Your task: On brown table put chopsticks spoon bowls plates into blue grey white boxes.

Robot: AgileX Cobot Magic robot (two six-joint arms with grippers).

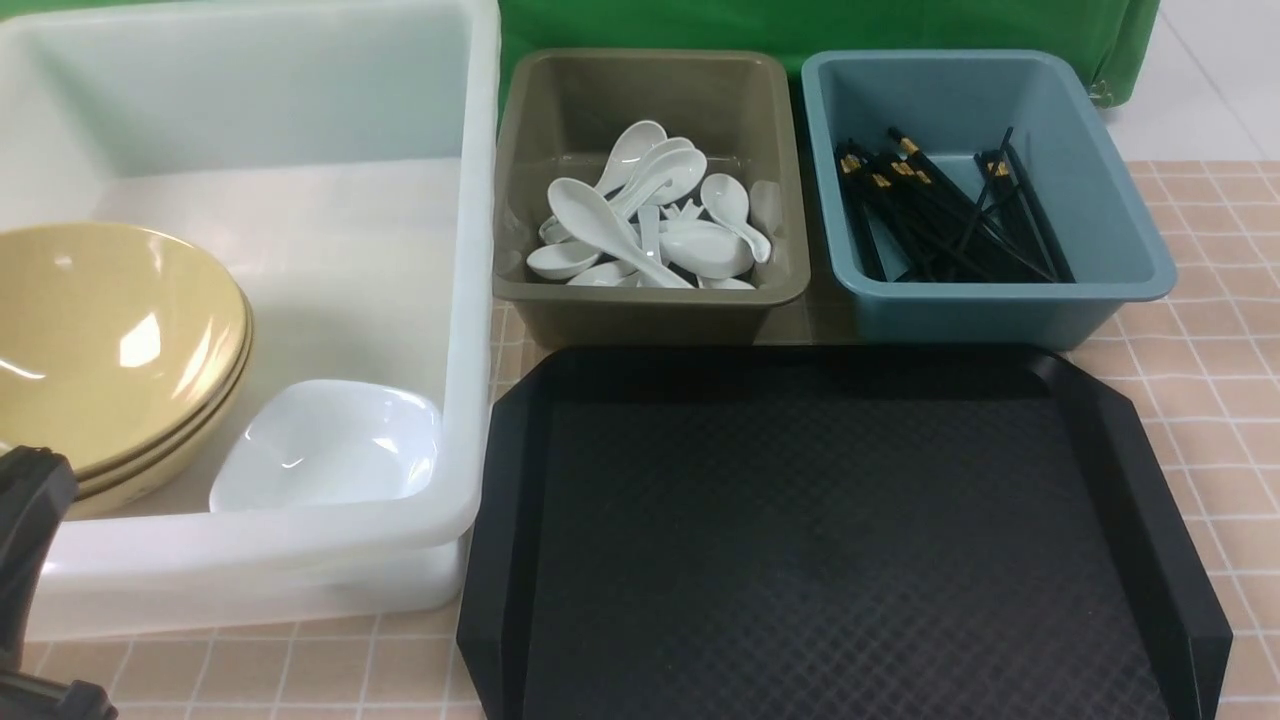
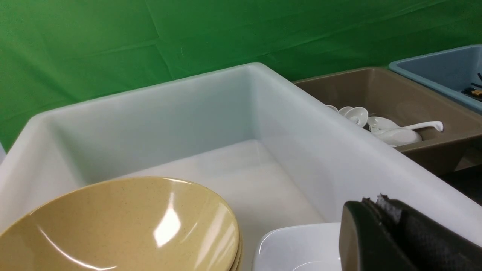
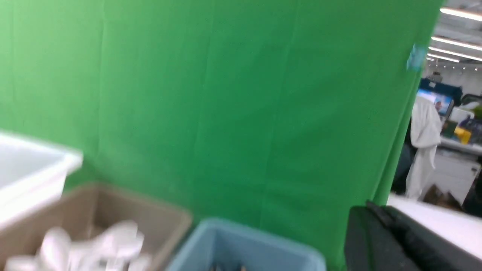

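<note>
Stacked mustard-tan bowls (image 1: 110, 345) and a small white plate (image 1: 330, 445) lie in the large white box (image 1: 480, 300) on the left. Several white spoons (image 1: 650, 215) fill the olive-grey box (image 1: 650, 300). Black chopsticks (image 1: 950, 215) with gold bands lie in the blue box (image 1: 1130, 250). My left gripper (image 2: 376, 203) is shut with nothing in it, near the white box's front corner, by the plate (image 2: 297, 244) and bowls (image 2: 124, 226); part of that arm (image 1: 30, 520) shows at the lower left. My right gripper (image 3: 376, 210) is shut and empty, raised near the blue box (image 3: 244, 241).
A black octagonal tray (image 1: 840, 540) with raised edges lies on the brown tiled table (image 1: 1220, 330) in front of the two small boxes. A green backdrop (image 1: 800, 25) hangs behind them.
</note>
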